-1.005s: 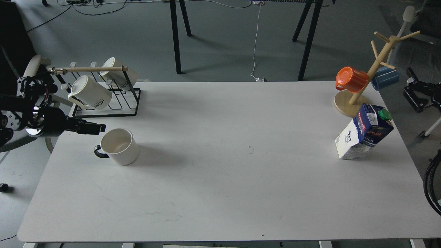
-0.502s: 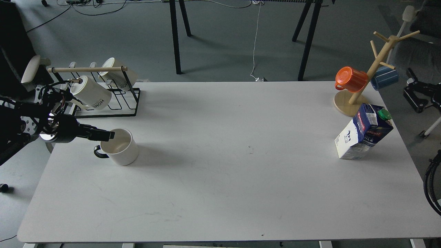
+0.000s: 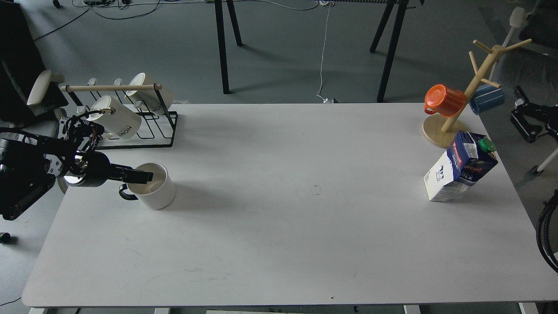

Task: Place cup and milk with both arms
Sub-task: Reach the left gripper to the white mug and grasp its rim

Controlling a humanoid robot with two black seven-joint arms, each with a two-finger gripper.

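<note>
The cup [image 3: 156, 195], a white mug with a black handle on its left, stands upright near the table's left edge. My left gripper [image 3: 146, 176] reaches in from the left, with its dark fingers over the cup's mouth and near rim. The fingers show as one dark bar, so I cannot tell their gap. The milk [image 3: 457, 171], a blue and white carton with a green cap, stands near the table's right edge. My right gripper [image 3: 523, 120] hangs beyond that edge, right of the milk, with its jaws apart and empty.
A black wire rack [image 3: 148, 131] with two cream "HOME" mugs stands behind the cup. A wooden mug tree [image 3: 468, 91] with an orange mug [image 3: 444, 100] and a blue mug [image 3: 487, 99] stands behind the milk. The white table [image 3: 283, 196] stretches between them.
My left gripper has moved right and slightly down, from left of the cup to over its mouth. The cup, the milk and the right arm have not moved.
</note>
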